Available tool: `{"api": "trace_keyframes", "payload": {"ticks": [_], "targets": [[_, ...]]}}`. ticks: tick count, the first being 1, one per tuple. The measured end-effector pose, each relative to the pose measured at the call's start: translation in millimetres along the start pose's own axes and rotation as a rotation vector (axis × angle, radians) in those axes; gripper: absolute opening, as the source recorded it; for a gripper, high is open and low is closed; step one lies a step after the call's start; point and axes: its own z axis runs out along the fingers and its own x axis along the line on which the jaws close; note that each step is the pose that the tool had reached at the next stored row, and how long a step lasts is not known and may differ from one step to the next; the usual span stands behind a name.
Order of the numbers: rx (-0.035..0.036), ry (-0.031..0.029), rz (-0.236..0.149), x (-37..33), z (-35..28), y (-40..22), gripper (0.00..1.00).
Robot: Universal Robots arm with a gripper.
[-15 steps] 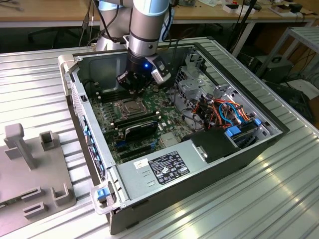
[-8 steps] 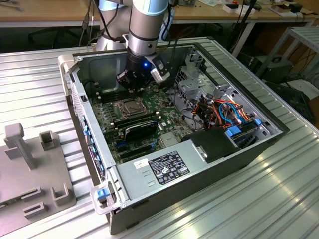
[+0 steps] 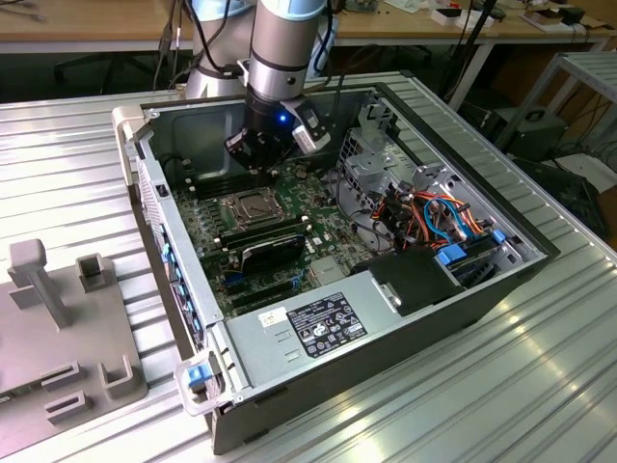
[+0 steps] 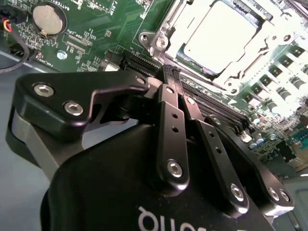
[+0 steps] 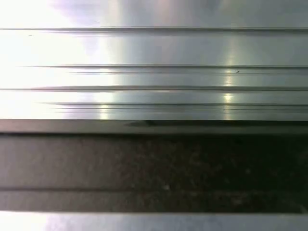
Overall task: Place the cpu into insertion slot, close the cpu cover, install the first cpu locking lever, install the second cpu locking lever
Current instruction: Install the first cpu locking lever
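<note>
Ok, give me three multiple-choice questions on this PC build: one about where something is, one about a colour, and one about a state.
1. Where is the cpu?
A. Lying on the table outside the case
B. Seated in the insertion slot
C. Held in the claw

2. What colour is the motherboard?
A. Green
B. Red
C. White

3. How is the claw?
A. Spread wide open
B. Shut on a cable
C. Shut, holding nothing

Answers:
1 B: in the second wrist view the cpu lies flat within the metal-rimmed insertion slot.
2 A: the motherboard around the slot is green.
3 C: the claw has its tips together with nothing between them, just short of the slot.
</note>
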Motion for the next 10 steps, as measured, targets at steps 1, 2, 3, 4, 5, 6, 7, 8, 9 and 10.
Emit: {"api": "trace_keyframes", "payload": {"ticks": [1,2,3,4,5,6,7,8,9,10], "targets": [[0.0,0.0,0.0,0.0,-1.2,0.0,0.11],[0.0001,0.0,0.0,0.0,-2.7,0.1,0.11],[0.0002,0.0001,0.0,0.0,-3.3,0.1,0.11],[0.0008,0.0001,0.0,0.1,-4.3,0.0,0.11],[0.001,0.0,0.0,0.1,-4.9,-0.3,0.11],[0.001,-0.0001,0.0,0.1,-5.6,-0.7,0.11],[0.0012,-0.0001,0.0,0.1,-6.8,-1.6,0.11],[0.0013,0.0,0.0,0.1,-7.6,-2.3,0.11],[0.0014,0.0,0.0,0.1,-8.1,-3.2,0.11],[0.0013,0.0,0.0,0.1,-8.4,-3.8,0.11]]}}
